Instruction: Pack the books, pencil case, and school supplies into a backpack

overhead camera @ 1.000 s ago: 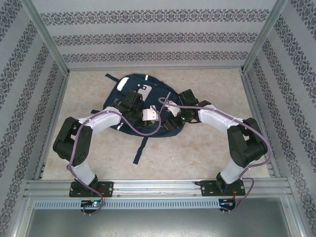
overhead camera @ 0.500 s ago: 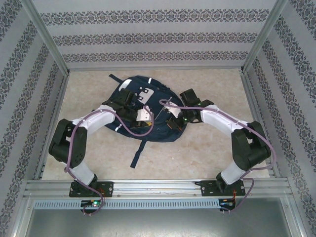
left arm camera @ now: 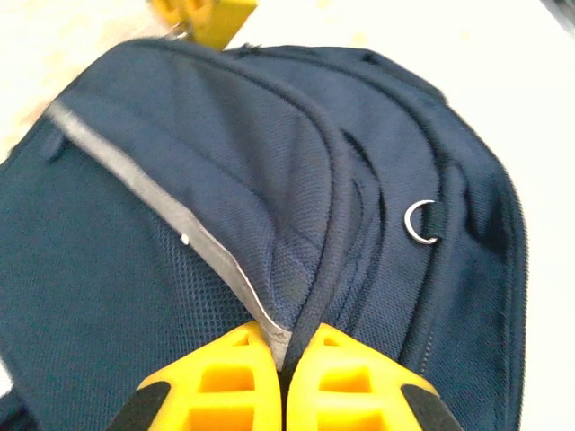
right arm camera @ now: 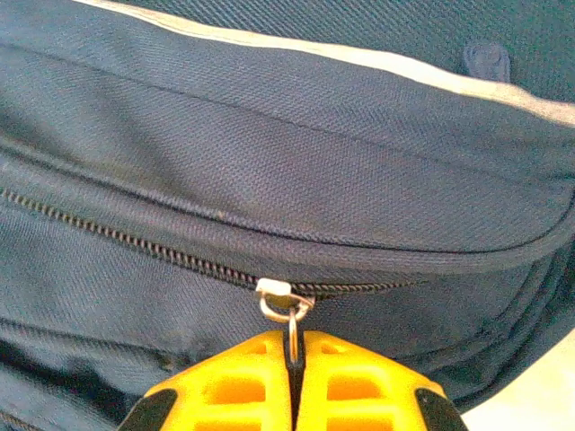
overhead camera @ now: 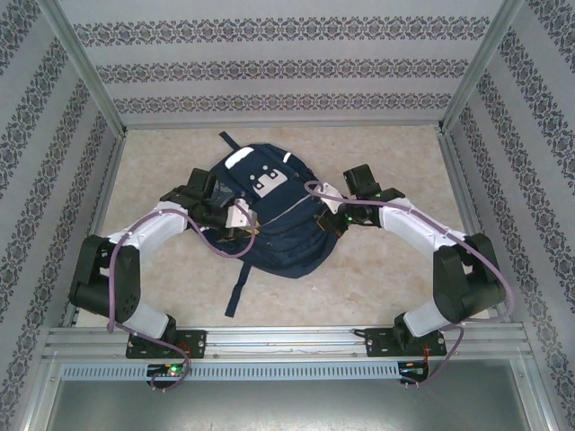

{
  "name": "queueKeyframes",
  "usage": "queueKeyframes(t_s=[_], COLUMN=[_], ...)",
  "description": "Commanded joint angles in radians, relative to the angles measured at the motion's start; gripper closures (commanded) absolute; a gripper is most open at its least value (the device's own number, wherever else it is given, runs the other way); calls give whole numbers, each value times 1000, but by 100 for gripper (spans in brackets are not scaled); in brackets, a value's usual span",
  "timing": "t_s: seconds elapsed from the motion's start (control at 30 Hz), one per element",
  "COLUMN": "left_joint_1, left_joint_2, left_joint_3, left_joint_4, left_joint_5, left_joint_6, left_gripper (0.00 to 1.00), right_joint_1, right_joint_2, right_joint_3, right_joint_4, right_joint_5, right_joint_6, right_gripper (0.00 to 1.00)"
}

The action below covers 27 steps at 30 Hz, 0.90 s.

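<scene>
Navy fabric sits under both wrist cameras: the backpack [overhead camera: 269, 180] lies flat at mid-table [overhead camera: 386, 269], its top at the far end and a loose strap [overhead camera: 239, 285] trailing toward the near edge. Over the last second it has slid right and turned, and the arms have spread from above it out to its two sides.

The left gripper [overhead camera: 250, 226] is at its left flank. In the left wrist view its fingers [left arm camera: 252, 377] are pressed together on a fold of cloth beside the white stripe [left arm camera: 171, 215].

The right gripper [overhead camera: 322, 224] is at the right flank, pinched narrow on the metal zip pull [right arm camera: 291, 321] that hangs from the slider [right arm camera: 273, 289]. The teeth [right arm camera: 108, 232] left of the slider are meshed.

This looks like one arm bracing the bag while the other works the zip, and the pull dragged the bag along. It appears to be the closing stage. I cannot tell how far the zip still has to run.
</scene>
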Motion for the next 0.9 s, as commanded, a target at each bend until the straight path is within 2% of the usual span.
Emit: queueKeyframes(t_s=[0.0, 0.07, 0.1, 0.13, 0.17, 0.23, 0.3, 0.37, 0.43, 0.57, 0.73, 0.87], left_joint_1=[134, 170, 176, 184, 188, 185, 173, 122, 48, -99, -173, -225], left_joint_2=[-20, -2, 3, 3, -2, -11, -18, -33, -49, -43, 58, 139], left_joint_3=[-22, -8, 3, 16, 25, 34, 43, 48, 51, 50, 133, 193], left_joint_4=[187, 293, 308, 303, 283, 220, 129, 21, -54, 28, 22, 9], left_joint_5=[-188, -347, -372, -336, -252, -94, 42, 64, 29, -101, -126, -227], left_joint_6=[-213, -348, -371, -361, -330, -256, -180, -87, -22, -118, -149, -173], left_gripper=[100, 93, 89, 75, 62, 48, 41, 39, 38, 37, 37, 38], right_joint_1=[-1, 41, 63, 89, 110, 130, 135, 142, 144, 143, 146, 147], right_joint_2=[-95, -122, -130, -134, -133, -116, -92, -75, -68, -74, -91, -103], right_joint_3=[-47, -60, -65, -70, -74, -77, -75, -64, -58, -61, -84, -96], right_joint_4=[-60, -63, -54, -35, -11, 35, 72, 82, 81, 95, 130, 155], right_joint_5=[58, 15, -1, -11, -18, -49, -62, -64, -78, -109, -121, -146], right_joint_6=[44, 56, 62, 74, 91, 120, 143, 146, 144, 160, 196, 231], right_gripper=[100, 100, 100, 100, 100, 100, 100, 100, 100, 100, 100, 100])
